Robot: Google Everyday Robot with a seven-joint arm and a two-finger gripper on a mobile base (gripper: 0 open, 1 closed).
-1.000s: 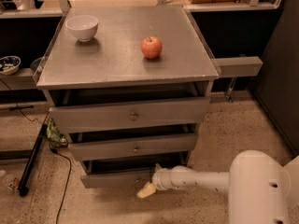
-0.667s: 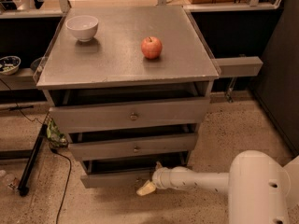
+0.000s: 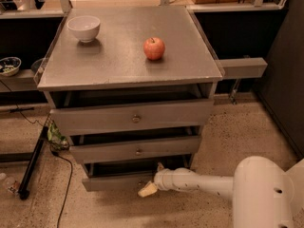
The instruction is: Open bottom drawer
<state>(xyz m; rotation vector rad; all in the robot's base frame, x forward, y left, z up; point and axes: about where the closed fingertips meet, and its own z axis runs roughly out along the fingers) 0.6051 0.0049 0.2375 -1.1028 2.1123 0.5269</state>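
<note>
I have the pale claw [image 3: 149, 186] at the lower centre of the frame, right against the front of the slim grey metal-look bottom drawer [image 3: 111, 182]. It is spread, and I judge this the grasping step, with the drawer barely out. Next I need a sure hold, then a straight pull toward the frame's bottom edge, where the speckled floor [image 3: 109, 210] gives room; the black bar [image 3: 29, 170] at lower left lies well apart.

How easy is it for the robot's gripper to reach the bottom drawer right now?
Probably easy, yes. The gripper is low down near the floor, right near the middle of the bottom drawer front, and nothing stands between them. It doesn't have hold of the drawer.
</note>
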